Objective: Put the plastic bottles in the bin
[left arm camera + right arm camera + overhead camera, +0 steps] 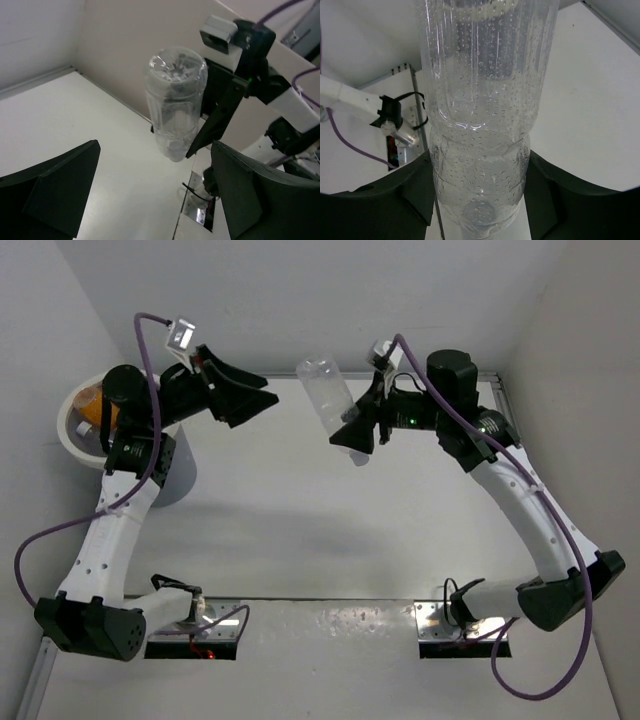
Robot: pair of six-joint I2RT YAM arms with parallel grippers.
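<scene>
right gripper (355, 440) is clamped on a clear plastic bottle (325, 395), fingers pressed on both sides near its narrow neck end. the bottle is held up off the table (300, 530), over the far middle, tilted, with its ridged base pointing away toward the back wall and the left arm. water droplets cover the inside of the bottle in the right wrist view. left gripper (262, 392) is spread wide with nothing in it, raised off the table and facing the bottle's base, near it but not touching. the bin (72, 445) stands at the far left by the wall, partly hidden under the left arm, well apart from the held bottle. an orange bottle (92, 402) shows inside the bin; a clear bottle with a white cap partly shows in there too.
</scene>
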